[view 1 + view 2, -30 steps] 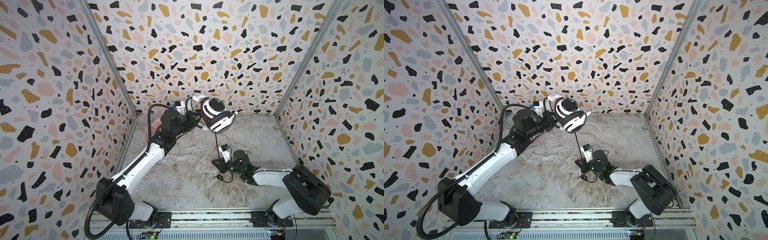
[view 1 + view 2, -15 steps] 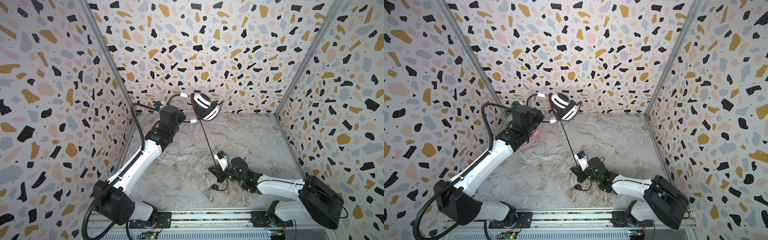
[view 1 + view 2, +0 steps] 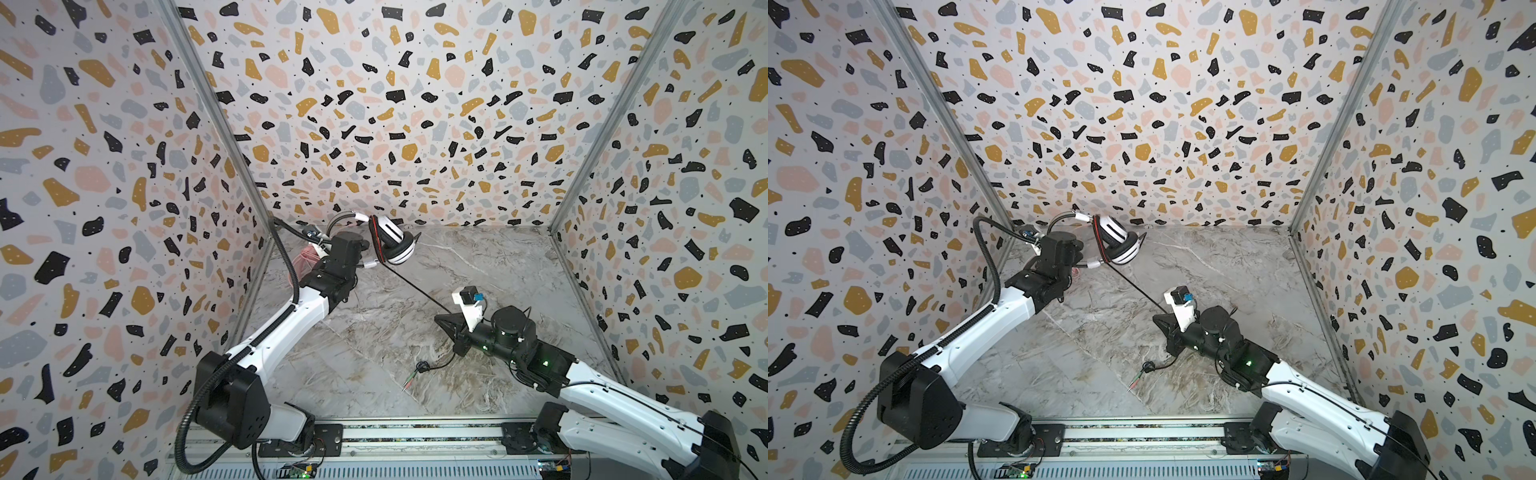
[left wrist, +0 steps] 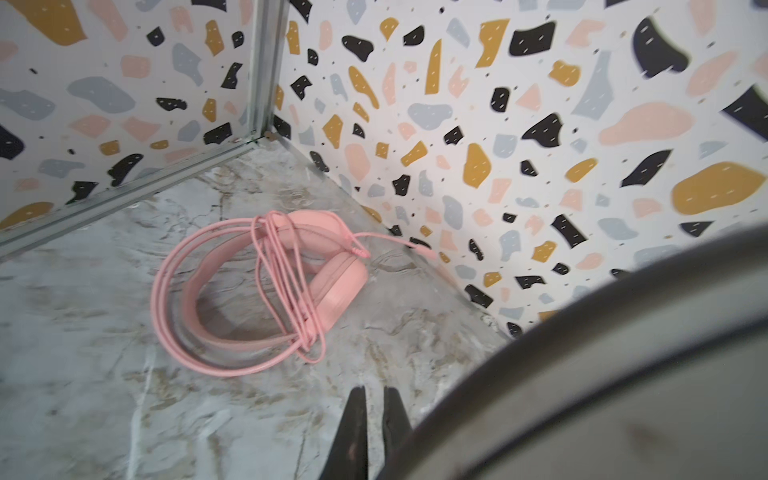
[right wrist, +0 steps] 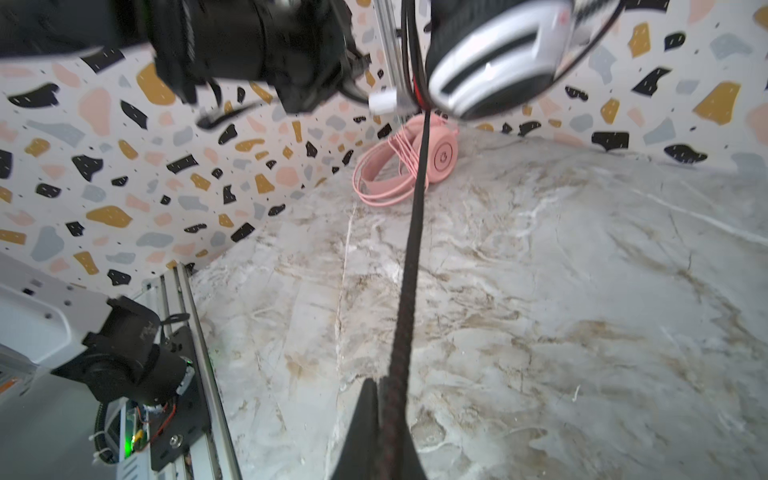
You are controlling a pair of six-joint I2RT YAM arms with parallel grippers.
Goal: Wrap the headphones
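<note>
Left gripper, jaws pressed together on the white headset, is holding it aloft near the back-left corner. The pink headset is lying close by on the floor, already bound in its own cord. Right gripper is pinching the black cord, which is running taut up to the white headset, with the plugs trailing loose. Probable faults: excess tension dragging the headset out of the left jaws, or slack letting the turn slip off.
</note>
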